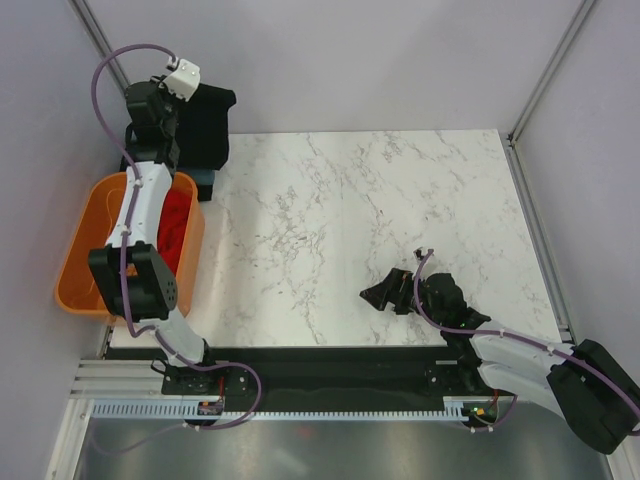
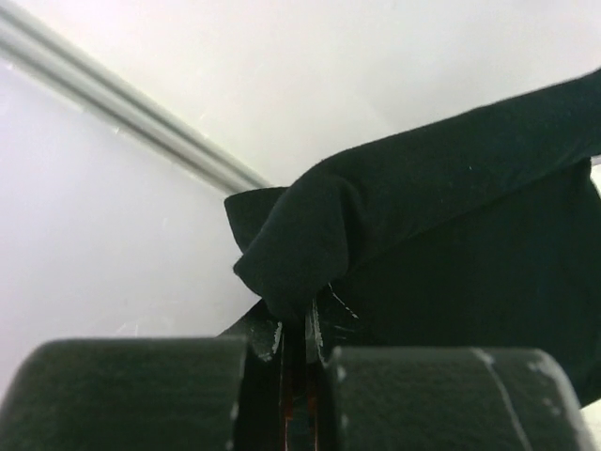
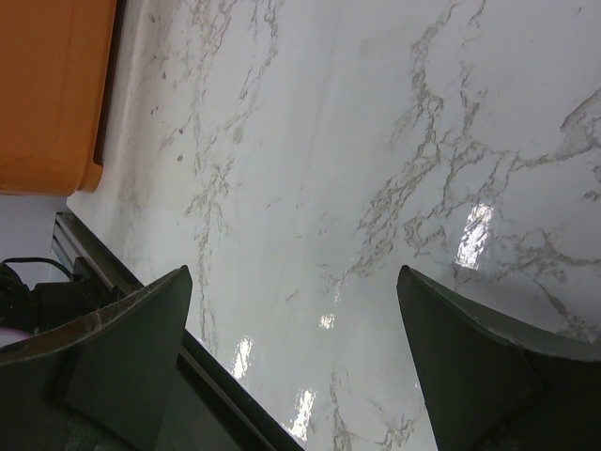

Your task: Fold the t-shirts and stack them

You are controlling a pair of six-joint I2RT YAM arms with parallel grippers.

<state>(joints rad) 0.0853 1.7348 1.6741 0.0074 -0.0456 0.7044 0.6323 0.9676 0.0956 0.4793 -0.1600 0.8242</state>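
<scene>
Overhead view of 2 robot arms at the near edge of a white marble table [image 1: 400, 200]. Nearest, on the right side, the right gripper [image 3: 293, 282] hangs low over the bare marble with its 2 fingers spread as wide as they go and nothing between them.

To the left, an orange basket [image 1: 80, 270] sits on the table's left end, beside the left arm's elbow. A red t-shirt [image 1: 178, 225] lies crumpled inside it, against the wall nearest the table's middle, partly hidden by the arm.

Farther back, the left arm stretches to the far-left corner. There the left gripper [image 2: 302, 324] is pinched fully closed on a bunched fold of the black t-shirt [image 1: 207, 125]. Its wrist camera shows the cloth bulging just above the closed fingertips and spreading away to the right, in front of a pale wall. From above, the black t-shirt hangs as a dark sheet over the table's far-left corner. Just below it, a folded blue-grey t-shirt [image 1: 205, 184] edge shows at that corner
</scene>
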